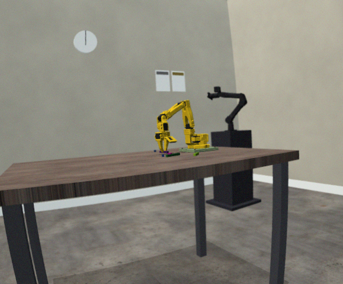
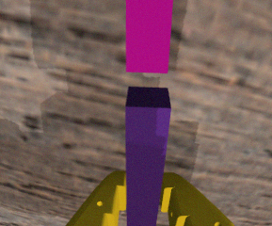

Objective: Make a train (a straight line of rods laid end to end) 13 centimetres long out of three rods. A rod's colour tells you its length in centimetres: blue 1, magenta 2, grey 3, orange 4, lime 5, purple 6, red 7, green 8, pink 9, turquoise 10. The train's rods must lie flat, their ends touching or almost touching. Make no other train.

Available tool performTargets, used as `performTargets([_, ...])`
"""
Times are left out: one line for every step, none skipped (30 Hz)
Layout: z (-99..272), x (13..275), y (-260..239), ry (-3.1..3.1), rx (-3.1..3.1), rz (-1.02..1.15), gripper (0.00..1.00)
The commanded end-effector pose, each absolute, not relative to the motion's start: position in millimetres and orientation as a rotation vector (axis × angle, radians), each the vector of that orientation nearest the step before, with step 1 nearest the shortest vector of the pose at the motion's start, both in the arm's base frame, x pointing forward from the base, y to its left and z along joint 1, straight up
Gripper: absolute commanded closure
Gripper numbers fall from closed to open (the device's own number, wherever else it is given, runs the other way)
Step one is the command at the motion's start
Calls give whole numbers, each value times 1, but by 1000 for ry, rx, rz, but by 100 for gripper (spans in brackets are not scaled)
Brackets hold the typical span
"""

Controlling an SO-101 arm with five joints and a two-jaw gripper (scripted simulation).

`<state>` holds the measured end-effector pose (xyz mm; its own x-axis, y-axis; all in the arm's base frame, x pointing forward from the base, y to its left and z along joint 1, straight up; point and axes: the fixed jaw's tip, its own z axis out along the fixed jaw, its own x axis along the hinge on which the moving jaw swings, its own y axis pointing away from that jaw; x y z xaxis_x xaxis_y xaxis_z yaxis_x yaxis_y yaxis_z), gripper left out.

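In the wrist view my gripper (image 2: pixel 142 214) is shut on a purple rod (image 2: pixel 147 160), which points straight ahead from between the yellow fingers. A magenta rod (image 2: pixel 150 28) lies flat on the wooden table just beyond the purple rod's far end, in line with it, with a small gap between the two ends. In the exterior view the yellow arm's gripper (image 1: pixel 163 145) reaches down to the table, with the purple rod (image 1: pixel 164 151) at its tip. A green rod (image 1: pixel 173 154), a lime rod (image 1: pixel 196 154) and a small blue rod (image 1: pixel 154 150) lie nearby.
The arm's base stands on a pale green plate (image 1: pixel 198 149) near the table's far edge. A black robot arm on a dark pedestal (image 1: pixel 231 134) stands behind the table. The table's right edge is close to the base.
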<state>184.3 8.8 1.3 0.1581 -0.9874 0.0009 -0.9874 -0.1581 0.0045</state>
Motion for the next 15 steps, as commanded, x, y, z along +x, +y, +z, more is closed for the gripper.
performTargets([-1,184,10,-2031,2382,-18,100])
performTargets([-1,184,10,-2031,2382,-18,100])
performTargets([-2,184,10,-2031,2382,-18,100])
performTargets([-2,184,10,-2031,2382,-18,100])
performTargets([-2,184,10,-2031,2382,-18,100])
performTargets([-2,184,10,-2031,2382,-18,100])
performTargets([-3,184,10,-2031,2382,-18,100])
performTargets([-3,184,10,-2031,2382,-18,100])
performTargets([-4,184,10,-2031,2382,-18,100])
performTargets([-4,184,10,-2031,2382,-18,100])
performTargets([-5,184,10,-2031,2382,-18,100])
performTargets([-5,184,10,-2031,2382,-18,100])
performTargets([-5,184,10,-2031,2382,-18,100])
performTargets([-5,184,10,-2031,2382,-18,100])
performTargets([-6,184,10,-2031,2382,-18,100])
